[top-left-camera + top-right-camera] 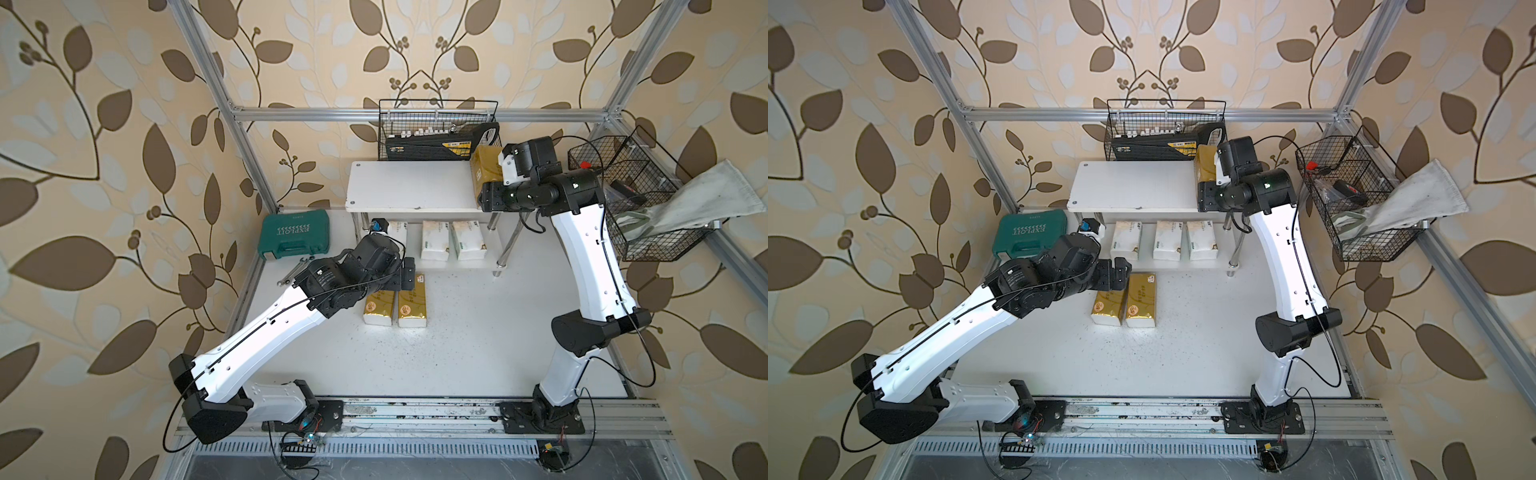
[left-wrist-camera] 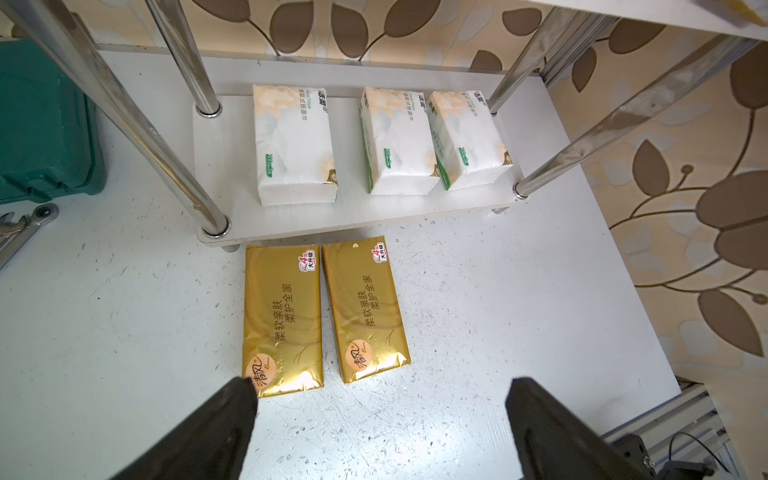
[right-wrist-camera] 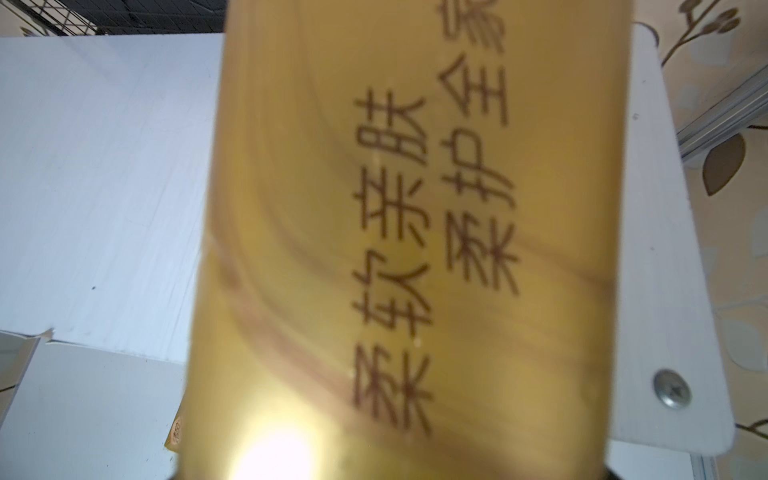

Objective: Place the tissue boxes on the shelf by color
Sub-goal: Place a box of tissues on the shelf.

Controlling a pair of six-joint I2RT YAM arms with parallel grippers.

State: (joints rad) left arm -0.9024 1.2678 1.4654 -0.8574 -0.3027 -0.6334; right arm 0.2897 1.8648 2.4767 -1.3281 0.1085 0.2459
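Presently a gold tissue pack (image 1: 485,164) sits at the right end of the top board of the shelf (image 1: 411,187), where the right gripper (image 1: 487,190) meets it, grip unreadable, and the left gripper (image 2: 380,390) hangs wide open, empty; best settle it flat before lifting away.

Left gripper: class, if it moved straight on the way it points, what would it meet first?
Probably the gold tissue packs lying side by side on the table, just ahead of the open left gripper; which pack first is unclear.
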